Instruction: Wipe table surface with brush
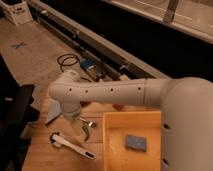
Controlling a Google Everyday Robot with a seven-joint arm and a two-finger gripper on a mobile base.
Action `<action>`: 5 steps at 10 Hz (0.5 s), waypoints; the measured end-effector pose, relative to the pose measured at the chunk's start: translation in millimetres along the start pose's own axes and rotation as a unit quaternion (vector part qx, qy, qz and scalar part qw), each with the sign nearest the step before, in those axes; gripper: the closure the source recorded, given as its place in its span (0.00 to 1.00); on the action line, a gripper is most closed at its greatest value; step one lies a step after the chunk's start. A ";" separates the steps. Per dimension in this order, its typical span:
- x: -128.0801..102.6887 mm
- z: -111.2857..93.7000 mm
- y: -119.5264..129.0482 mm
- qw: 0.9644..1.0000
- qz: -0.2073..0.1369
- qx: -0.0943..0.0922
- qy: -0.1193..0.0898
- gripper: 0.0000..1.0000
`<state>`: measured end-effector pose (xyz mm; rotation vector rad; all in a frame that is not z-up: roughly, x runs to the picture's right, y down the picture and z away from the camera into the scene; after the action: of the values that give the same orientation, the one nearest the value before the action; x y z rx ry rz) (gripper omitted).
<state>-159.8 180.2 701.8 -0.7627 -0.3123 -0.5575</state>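
The table surface (45,155) is pale wooden planks at the lower left. The brush (70,146) lies flat on it, dark head pointing left and white handle (89,154) toward the yellow tray. My white arm reaches in from the right and bends down over the table. The gripper (76,127) hangs from the wrist just above the brush handle and beside the green chili pepper (86,131). It holds nothing that I can see. It does not touch the brush.
A yellow plastic tray (112,150) stands right of the brush with a blue-grey sponge (135,143) inside. A grey flat piece (53,114) lies at the table's left rear. A black object (20,107) stands left of the table. A cable coil (67,60) lies on the floor behind.
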 end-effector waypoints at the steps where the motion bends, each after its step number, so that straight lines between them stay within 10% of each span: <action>1: -9.7 12.0 -6.3 1.000 -0.003 -0.003 -0.006 0.35; 5: -26.9 45.8 -8.3 0.999 -0.003 -0.015 -0.042 0.35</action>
<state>-189.5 218.1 725.6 -0.8163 -0.3848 -0.5369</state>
